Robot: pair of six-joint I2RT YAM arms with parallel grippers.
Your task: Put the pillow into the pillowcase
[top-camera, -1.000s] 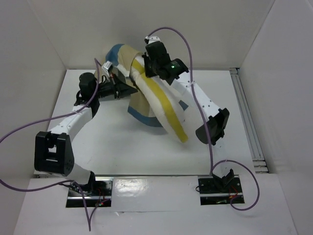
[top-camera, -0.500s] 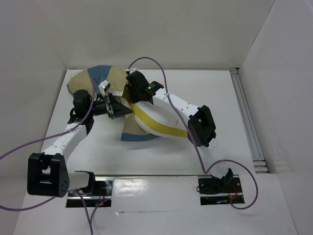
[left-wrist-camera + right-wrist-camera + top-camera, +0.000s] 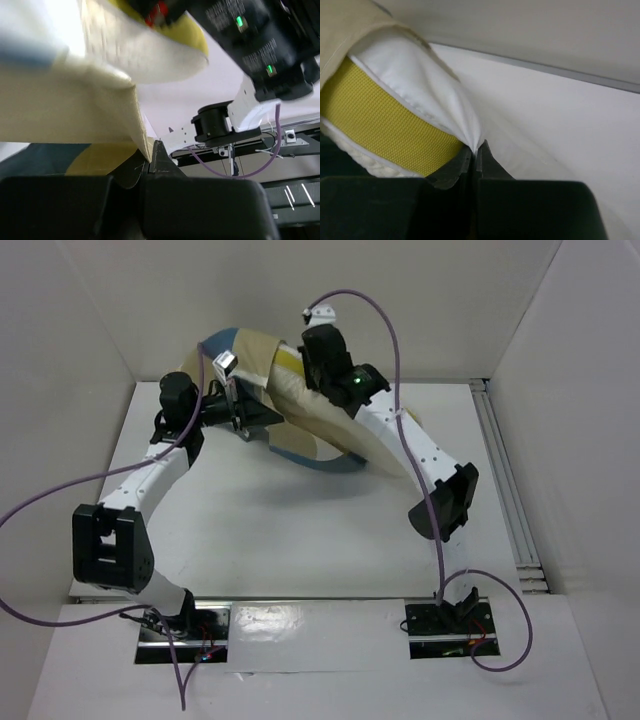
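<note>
White walls enclose a white table at 9, 12 and 3 o'clock. A metal rail lies at 3 o'clock; the light is even.

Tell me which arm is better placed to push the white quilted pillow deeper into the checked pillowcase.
Right, probably: the right pincer is shut on the white quilted pillow beside its yellow band. The left pincer is shut on the tan edge of the checked fabric pillowcase.

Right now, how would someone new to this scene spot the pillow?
Look at the back of the white table, where a blue, tan and cream checked cloth is held up. The soft white quilted cushion pokes out of it, pinched by the right gripper; only it carries a yellow mesh band.
</note>
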